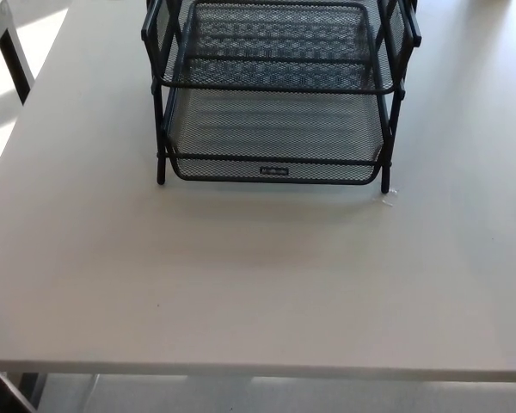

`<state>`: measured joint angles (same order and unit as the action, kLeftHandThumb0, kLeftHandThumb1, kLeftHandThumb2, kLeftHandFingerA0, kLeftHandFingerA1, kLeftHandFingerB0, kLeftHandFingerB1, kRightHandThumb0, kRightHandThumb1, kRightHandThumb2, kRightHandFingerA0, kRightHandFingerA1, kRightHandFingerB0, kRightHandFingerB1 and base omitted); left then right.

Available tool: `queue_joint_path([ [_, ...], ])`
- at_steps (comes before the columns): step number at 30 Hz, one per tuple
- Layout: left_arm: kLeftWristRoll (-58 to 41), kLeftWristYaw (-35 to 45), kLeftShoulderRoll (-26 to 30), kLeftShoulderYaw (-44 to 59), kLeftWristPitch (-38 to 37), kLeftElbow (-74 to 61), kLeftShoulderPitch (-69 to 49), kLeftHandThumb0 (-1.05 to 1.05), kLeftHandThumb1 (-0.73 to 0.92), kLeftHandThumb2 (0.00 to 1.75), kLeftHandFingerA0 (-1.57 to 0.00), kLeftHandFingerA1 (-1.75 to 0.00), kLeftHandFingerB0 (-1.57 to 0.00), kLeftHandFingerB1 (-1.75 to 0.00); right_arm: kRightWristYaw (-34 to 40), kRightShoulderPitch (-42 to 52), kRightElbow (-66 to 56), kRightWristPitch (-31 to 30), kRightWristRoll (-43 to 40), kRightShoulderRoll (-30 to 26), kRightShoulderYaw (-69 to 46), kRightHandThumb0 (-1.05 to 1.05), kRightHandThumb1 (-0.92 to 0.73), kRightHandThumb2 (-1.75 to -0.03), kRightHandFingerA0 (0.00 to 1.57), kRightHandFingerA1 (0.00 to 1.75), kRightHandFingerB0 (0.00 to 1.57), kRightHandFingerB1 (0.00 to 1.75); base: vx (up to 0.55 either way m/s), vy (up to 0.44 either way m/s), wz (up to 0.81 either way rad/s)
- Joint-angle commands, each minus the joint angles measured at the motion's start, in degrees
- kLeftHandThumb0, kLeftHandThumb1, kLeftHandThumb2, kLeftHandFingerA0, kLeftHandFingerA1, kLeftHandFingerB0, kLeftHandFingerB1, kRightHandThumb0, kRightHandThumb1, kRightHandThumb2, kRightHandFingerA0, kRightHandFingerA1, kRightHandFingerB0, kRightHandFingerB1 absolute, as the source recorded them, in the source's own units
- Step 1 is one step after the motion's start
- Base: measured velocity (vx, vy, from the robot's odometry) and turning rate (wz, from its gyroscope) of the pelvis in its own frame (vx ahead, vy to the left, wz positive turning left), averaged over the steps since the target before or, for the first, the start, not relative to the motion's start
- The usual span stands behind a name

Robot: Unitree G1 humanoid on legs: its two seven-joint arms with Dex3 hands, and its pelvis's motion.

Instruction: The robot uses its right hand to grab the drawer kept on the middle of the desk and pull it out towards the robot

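Pulling the drawer [273, 138] carries the main risks, so check these points before you command the reach. The drawer is the lower mesh tray of a black wire rack [158, 129], which stands at the far middle of the desk [241, 284]. Its front rail sits just above the desk surface, between the two front legs of the rack.

Neither robot hand appears in the head view. You cannot tell how far the right hand is open or whether it holds anything; the same applies to the left hand. Judge the task as not yet started.

Expect these faults:
- The whole rack may slide toward you instead of the drawer alone, because the rack looks light and nothing in view holds it down.
- The thick fingers may catch the upper tray [279, 47], which sits directly above the drawer, or snag in the mesh.
- A grip to one side of the drawer's centre may skew the drawer and jam it against a rack leg.

A small label [274, 170] sits at the centre of the drawer's front rail. Its writing is too small to read. A small pale scrap [388, 199] lies on the desk just beside the rack's front leg on the robot's right.
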<state>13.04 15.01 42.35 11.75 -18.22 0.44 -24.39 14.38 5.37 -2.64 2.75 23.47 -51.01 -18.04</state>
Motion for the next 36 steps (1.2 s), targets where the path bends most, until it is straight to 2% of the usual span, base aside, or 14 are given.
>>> queue_joint_path([
  [1, -0.44, 1.41, -0.15, 0.64, 1.22, -0.47, -0.21, -0.31, 0.55, 0.56, -0.77, -0.85, -0.79, -0.57, -9.1, -9.55, -5.81, -5.07, 0.99, 0.37, 5.75, -0.65, -0.47, -0.8, 0.28, 0.51, 0.14, 0.4, 0.0, 0.0, 0.0],
  [12, 0.43, 1.03, 0.04, 0.67, 0.04, -0.21, -0.61, -0.34, 0.55, 0.56, -0.78, -0.88, -0.78, -0.59, -15.61, -24.9, -11.93, -11.14, 9.75, 5.48, 20.48, -0.76, -0.52, -0.88, 0.14, 0.53, 0.06, 0.41, 0.0, 0.0, 0.0],
  [14, 0.55, 0.93, -0.06, 0.7, 0.19, -0.39, -0.65, -0.33, 0.54, 0.56, -0.79, -0.88, -0.79, -0.59, -17.48, -28.36, -11.72, -11.88, 10.23, 7.23, 23.17, -0.74, -0.65, -0.61, 0.18, 0.44, 0.12, 0.29, 0.0, 0.0, 0.0],
  [17, 0.82, 0.61, -0.08, 0.49, -0.95, 0.07, -0.49, -0.33, 0.54, 0.56, -0.79, -0.87, -0.78, -0.58, -18.79, -34.11, -10.89, -13.35, 13.64, 11.08, 28.1, -0.78, -0.54, -0.91, 0.12, 0.52, 0.06, 0.41, 0.0, 0.0, 0.0],
  [18, 1.07, 0.69, 0.05, 0.37, -0.82, 0.16, -0.44, -0.35, 0.56, 0.57, -0.78, -0.84, -0.78, -0.56, -20.85, -37.1, -11.22, -14.79, 14.65, 13.51, 30.84, -0.4, -0.38, -0.99, 0.0, 0.51, 0.01, 0.52, 0.0, 0.0, 0.0],
  [19, 0.66, 0.98, 0.06, 0.38, -0.98, 0.26, -0.39, -0.34, 0.56, 0.56, -0.77, -0.85, -0.78, -0.57, -19.2, -37.8, -10.57, -13.44, 14.88, 14.9, 31.6, -0.78, -0.53, -0.9, 0.15, 0.54, 0.07, 0.43, 0.0, 0.0, 0.0],
  [24, 1.07, 1.04, 0.14, 0.41, -0.45, -0.43, -0.57, -0.35, 0.56, 0.57, -0.78, -0.84, -0.77, -0.56, -17.95, -40.3, -8.82, -12.79, 18.71, 19.06, 35.17, -0.82, -0.54, -0.93, 0.14, 0.55, 0.03, 0.41, 0.0, 0.0, 0.0],
  [26, 0.76, 1.23, -0.04, 0.56, 0.16, -1.04, -0.74, -0.34, 0.56, 0.57, -0.79, -0.85, -0.78, -0.56, -17.92, -41.58, -9.38, -13.11, 21.32, 22.27, 38.34, -0.41, -0.33, -0.97, 0.0, 0.53, 0.0, 0.51, 0.0, 0.0, 0.0],
  [27, 1.33, 1.01, 0.18, 0.48, -0.25, -1.0, -0.77, -0.35, 0.56, 0.57, -0.78, -0.85, -0.78, -0.56, -16.9, -42.06, -8.66, -12.92, 22.53, 23.59, 39.5, -0.84, -0.7, -0.62, 0.12, 0.51, 0.12, 0.33, 0.0, 0.0, 0.0],
  [29, 1.24, 1.2, 0.22, 0.39, 0.01, -1.17, -0.45, -0.32, 0.55, 0.56, -0.79, -0.85, -0.78, -0.57, -17.27, -42.27, -8.65, -13.4, 23.46, 24.83, 40.28, -0.88, -0.53, -0.91, 0.14, 0.52, 0.1, 0.47, 0.0, 0.0, 0.0],
  [32, 1.14, 0.89, -0.27, 0.22, 0.18, -0.74, 0.0, -0.32, 0.54, 0.56, -0.82, -0.87, -0.8, -0.58, -15.93, -42.86, -7.24, -12.04, 24.61, 28.26, 42.64, -0.84, -0.66, -0.61, 0.13, 0.49, 0.12, 0.34, 0.0, 0.0, 0.0],
  [34, 0.99, 0.85, -0.41, 0.03, -0.14, -0.36, 0.41, -0.32, 0.53, 0.56, -0.83, -0.87, -0.81, -0.58, -16.45, -43.55, -6.34, -11.77, 24.86, 29.83, 43.62, -0.41, -0.28, -0.94, 0.0, 0.52, 0.0, 0.51, 0.0, 0.0, 0.0],
  [35, 0.94, 0.8, -0.38, 0.0, -0.61, 0.05, 0.53, -0.32, 0.53, 0.56, -0.83, -0.86, -0.81, -0.58, -17.23, -44.34, -5.65, -11.01, 24.98, 30.55, 44.59, -0.87, -0.53, -0.92, 0.05, 0.54, 0.05, 0.42, 0.0, 0.0, 0.0],
  [36, 0.93, 0.77, -0.44, 0.01, -0.58, 0.05, 0.52, -0.32, 0.53, 0.56, -0.83, -0.87, -0.8, -0.58, -16.89, -44.48, -5.29, -10.82, 25.42, 30.94, 44.78, -0.41, -0.27, -0.95, 0.02, 0.54, 0.0, 0.51, 0.0, 0.0, 0.0],
])
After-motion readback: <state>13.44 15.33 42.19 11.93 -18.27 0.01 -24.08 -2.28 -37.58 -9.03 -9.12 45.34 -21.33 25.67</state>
